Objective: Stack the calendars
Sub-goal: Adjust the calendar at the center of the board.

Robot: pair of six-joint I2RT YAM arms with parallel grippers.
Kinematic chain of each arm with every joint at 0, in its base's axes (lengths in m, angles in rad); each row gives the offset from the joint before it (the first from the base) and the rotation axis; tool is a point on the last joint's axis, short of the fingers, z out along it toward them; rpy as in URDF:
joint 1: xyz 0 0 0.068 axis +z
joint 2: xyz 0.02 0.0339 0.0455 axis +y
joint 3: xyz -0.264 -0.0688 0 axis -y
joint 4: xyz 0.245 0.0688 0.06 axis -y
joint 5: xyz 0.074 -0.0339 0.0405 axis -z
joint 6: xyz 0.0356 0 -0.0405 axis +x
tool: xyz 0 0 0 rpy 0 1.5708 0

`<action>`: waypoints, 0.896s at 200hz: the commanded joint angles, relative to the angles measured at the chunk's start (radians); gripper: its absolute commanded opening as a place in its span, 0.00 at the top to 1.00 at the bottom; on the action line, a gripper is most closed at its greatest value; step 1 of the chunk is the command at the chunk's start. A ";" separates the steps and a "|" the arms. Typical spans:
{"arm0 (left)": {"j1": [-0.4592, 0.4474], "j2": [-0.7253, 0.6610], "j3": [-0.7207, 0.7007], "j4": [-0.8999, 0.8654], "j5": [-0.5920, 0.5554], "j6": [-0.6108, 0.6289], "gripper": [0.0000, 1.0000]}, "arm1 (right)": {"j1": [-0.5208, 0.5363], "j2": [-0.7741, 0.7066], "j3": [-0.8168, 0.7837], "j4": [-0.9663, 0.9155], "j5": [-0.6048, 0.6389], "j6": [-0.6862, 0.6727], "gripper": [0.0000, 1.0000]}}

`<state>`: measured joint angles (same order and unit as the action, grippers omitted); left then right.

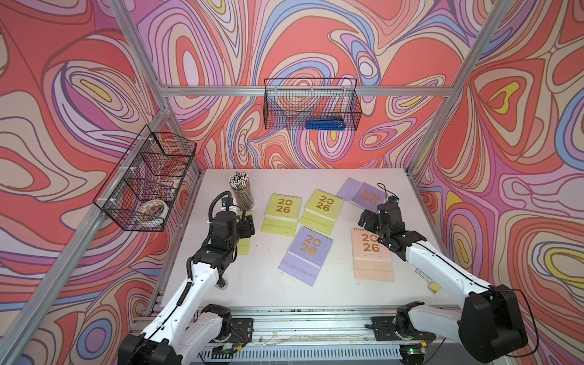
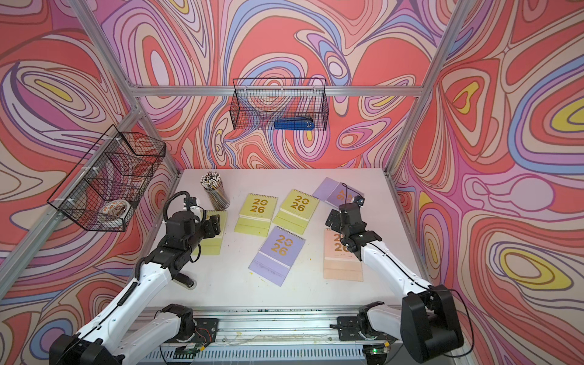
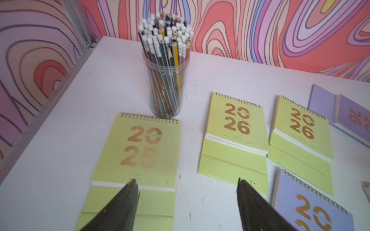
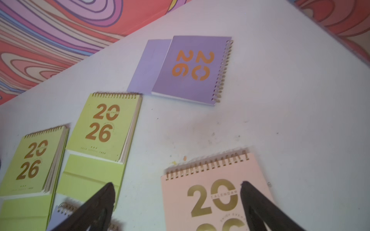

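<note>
Six calendars with gold "2026" covers lie flat and apart on the white table (image 1: 316,294). Three are yellow-green (image 1: 282,210) (image 1: 322,210) (image 3: 140,152). One lavender calendar (image 1: 363,194) lies far right and another (image 1: 305,254) in the middle. The peach one (image 1: 373,256) is near right. My left gripper (image 3: 186,181) hovers open and empty over the near right edge of the leftmost yellow-green calendar, hiding most of it in both top views. My right gripper (image 4: 177,183) stands open and empty above the peach calendar's (image 4: 210,200) spiral end.
A clear jar of pencils (image 1: 241,191) stands just behind the leftmost calendar. Wire baskets hang on the left frame (image 1: 145,180) and the back wall (image 1: 311,104), the latter holding a blue stapler (image 1: 325,124). A binder clip (image 1: 433,286) lies at the table's near right.
</note>
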<state>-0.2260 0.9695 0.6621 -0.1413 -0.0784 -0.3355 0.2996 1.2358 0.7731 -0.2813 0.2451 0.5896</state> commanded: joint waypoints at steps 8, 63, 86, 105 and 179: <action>-0.042 0.038 0.005 -0.104 0.185 -0.195 0.37 | 0.078 0.034 0.037 -0.190 -0.083 0.171 0.01; -0.140 0.092 -0.078 -0.028 0.264 -0.317 0.70 | 0.137 0.036 -0.053 -0.092 -0.284 0.314 0.01; -0.161 0.137 -0.117 0.040 0.309 -0.370 0.82 | 0.174 0.077 -0.062 -0.060 -0.324 0.341 0.02; -0.169 0.186 -0.131 0.075 0.336 -0.397 0.94 | 0.194 0.112 -0.070 -0.019 -0.351 0.358 0.02; -0.187 0.363 -0.108 0.167 0.441 -0.442 1.00 | 0.212 0.220 -0.074 0.079 -0.443 0.369 0.01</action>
<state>-0.4053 1.2839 0.5350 -0.0238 0.3103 -0.7380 0.5049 1.4311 0.7120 -0.2535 -0.1574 0.9470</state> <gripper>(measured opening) 0.048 0.985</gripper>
